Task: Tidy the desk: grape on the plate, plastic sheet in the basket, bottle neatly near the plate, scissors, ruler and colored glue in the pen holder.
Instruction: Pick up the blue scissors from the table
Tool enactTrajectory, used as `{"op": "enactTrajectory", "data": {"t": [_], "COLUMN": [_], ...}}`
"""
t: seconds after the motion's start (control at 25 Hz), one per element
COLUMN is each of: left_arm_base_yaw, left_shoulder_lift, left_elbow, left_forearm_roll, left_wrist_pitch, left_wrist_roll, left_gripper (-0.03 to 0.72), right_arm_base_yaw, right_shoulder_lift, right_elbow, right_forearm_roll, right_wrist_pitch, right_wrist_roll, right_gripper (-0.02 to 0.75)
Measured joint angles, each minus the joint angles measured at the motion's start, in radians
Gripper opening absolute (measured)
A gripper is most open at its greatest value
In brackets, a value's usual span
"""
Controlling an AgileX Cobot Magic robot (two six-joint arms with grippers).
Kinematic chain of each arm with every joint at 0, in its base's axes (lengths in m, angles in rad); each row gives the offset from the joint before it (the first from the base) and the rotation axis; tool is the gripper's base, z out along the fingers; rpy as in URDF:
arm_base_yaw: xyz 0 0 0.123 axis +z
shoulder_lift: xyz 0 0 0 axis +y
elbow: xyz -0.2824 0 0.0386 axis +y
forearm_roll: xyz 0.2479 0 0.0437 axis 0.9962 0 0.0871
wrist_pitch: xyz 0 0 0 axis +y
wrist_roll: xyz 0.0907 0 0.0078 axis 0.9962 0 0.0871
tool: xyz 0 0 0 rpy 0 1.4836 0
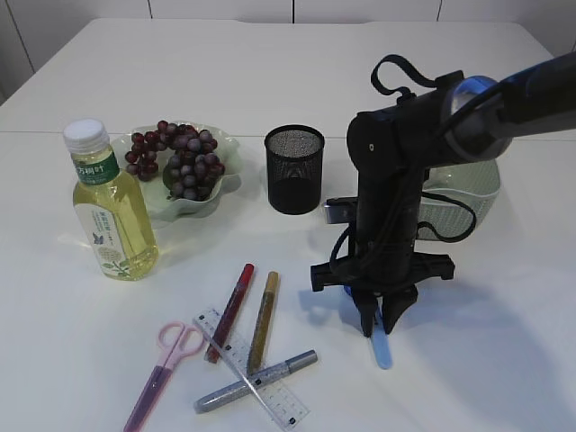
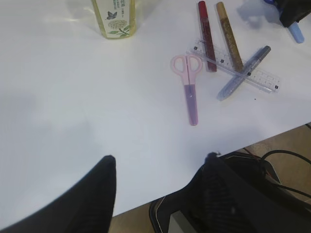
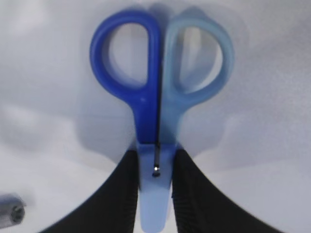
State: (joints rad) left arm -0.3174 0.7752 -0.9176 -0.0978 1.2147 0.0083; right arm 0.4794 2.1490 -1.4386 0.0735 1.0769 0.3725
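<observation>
My right gripper [image 1: 376,322] points straight down at the table and is shut on blue scissors [image 1: 382,351]. In the right wrist view the fingers [image 3: 155,156] clamp the pale blue blade cover just below the two handle loops [image 3: 146,104]. Pink scissors [image 1: 162,364], a clear ruler [image 1: 252,369] and red [image 1: 230,310], gold [image 1: 264,319] and silver [image 1: 256,381] glue pens lie at the front. The grapes [image 1: 175,157] lie on the green plate [image 1: 229,157]. The bottle [image 1: 110,207] stands upright left of the plate. The black mesh pen holder [image 1: 294,168] stands mid-table. My left gripper [image 2: 160,156] is open and empty over the table's near edge. No plastic sheet shows.
A green basket [image 1: 468,193] stands behind the right arm, partly hidden by it. In the left wrist view the table's edge [image 2: 243,143] runs close below the pink scissors [image 2: 190,90], with cables and dark gear beyond it.
</observation>
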Motion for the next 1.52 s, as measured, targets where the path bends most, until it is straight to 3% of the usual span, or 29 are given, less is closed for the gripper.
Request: {"op": "enactTrajectory", "data": {"t": [0.48, 1.04, 1.52], "left_arm_base_yaw": [0.0, 0.0, 0.0], "left_shoulder_lift": [0.0, 0.0, 0.0], "left_elbow": [0.0, 0.0, 0.0], "left_forearm_roll": [0.0, -0.002, -0.004], "left_wrist_pitch": [0.005, 0.024, 0.024], "left_wrist_roll": [0.0, 0.0, 0.0], "left_gripper": [0.415, 0.414, 0.379], "right_arm_base_yaw": [0.0, 0.0, 0.0], "right_shoulder_lift": [0.002, -0.097, -0.299], "right_elbow": [0.0, 0.0, 0.002], "right_forearm_roll": [0.059, 0.095, 0.062], "right_wrist_pitch": [0.062, 0.032, -0.222], "right_wrist_roll": [-0.287, -0.381, -0.4], "right_gripper": [0.194, 0.193, 0.192]}}
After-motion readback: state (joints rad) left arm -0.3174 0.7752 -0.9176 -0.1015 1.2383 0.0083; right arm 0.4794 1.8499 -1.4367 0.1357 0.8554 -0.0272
